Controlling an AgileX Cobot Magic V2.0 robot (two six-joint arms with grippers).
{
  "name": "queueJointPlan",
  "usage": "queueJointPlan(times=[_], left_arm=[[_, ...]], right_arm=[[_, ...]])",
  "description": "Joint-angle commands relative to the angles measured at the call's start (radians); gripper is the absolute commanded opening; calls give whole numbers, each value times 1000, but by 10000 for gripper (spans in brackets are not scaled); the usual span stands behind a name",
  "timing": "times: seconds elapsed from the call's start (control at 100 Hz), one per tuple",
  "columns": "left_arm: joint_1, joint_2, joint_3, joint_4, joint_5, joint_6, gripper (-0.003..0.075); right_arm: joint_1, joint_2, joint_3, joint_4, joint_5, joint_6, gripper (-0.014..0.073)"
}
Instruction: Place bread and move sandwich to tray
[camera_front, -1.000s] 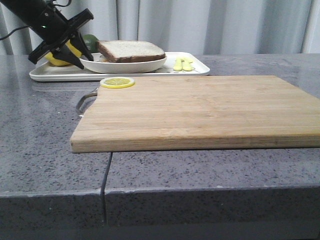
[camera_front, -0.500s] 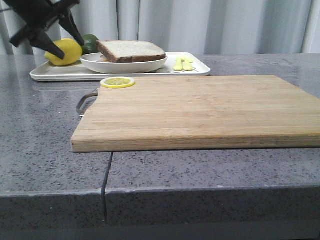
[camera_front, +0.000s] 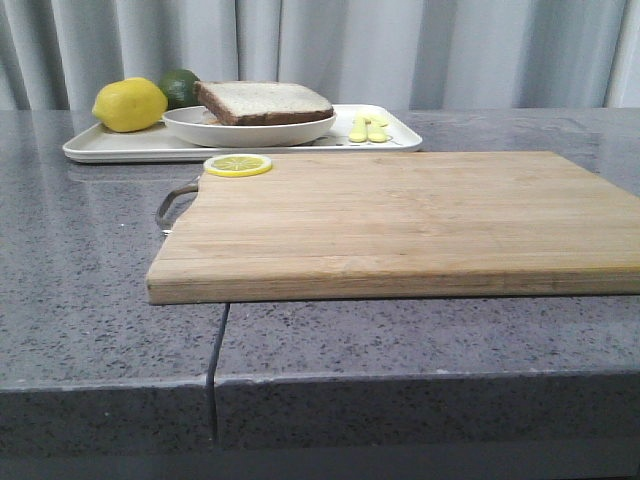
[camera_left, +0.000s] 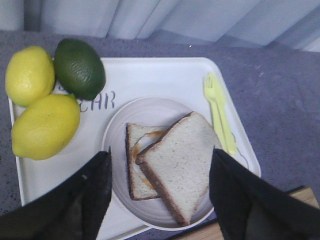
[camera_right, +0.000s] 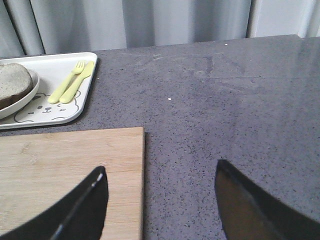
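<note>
Sandwich (camera_left: 167, 167) sits on its round white plate, plate on the tray (camera_left: 150, 77), seen from above in the left wrist view, centre to lower centre of frame. Top bread (camera_left: 177, 162) lies skewed over the lower slice; a strip of egg white and orange shows between them at the left edge.

Left gripper (camera_left: 160, 192): fingers (camera_left: 90, 192) spread wide, one dark pad at lower left of frame, the other at lower right. Plate and sandwich lie between them in the picture. Nothing is pinched; the pads hang well above the plate rim.

Also on the tray: two lemons (camera_left: 45, 125) and an avocado (camera_left: 80, 69) in the upper left of frame, a yellow fork and knife (camera_left: 220, 117) along the right side.

Front view: tray (camera_front: 395, 135) at the far upper left, sandwich (camera_front: 262, 102) on top, cutting board (camera_front: 400, 220) filling the centre, a lemon slice (camera_front: 237, 165) on its far left corner. No arm visible there.

Right gripper (camera_right: 160, 200): fingers (camera_right: 82, 207) wide apart, empty, over the cutting board's edge and the grey counter (camera_right: 225, 100). Tray corner with cutlery is at the upper left of that frame, well apart from the fingers.
</note>
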Motion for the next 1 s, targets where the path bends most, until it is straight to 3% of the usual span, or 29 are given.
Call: queueJointPlan(times=[0.0,0.2,0.48,0.64,0.99], left_arm=[[-14,-109,-29,-30,12,27,400],[-48,-190,4,79,-16,56,400],[-171,-370,227,286,-128,99,400],[-216,-524,477,290,-335,116,400],[-222,-935,1185,290,-736,116,400]], right_arm=[[-8,-4,-27,0,-77,-1,472],[-8,-4,-27,0,-77,-1,472],[-8,-4,-27,0,-77,-1,472],[-8,-4,-27,0,-78,-1,472],[-8,-4,-27,0,-79,-1,472]])
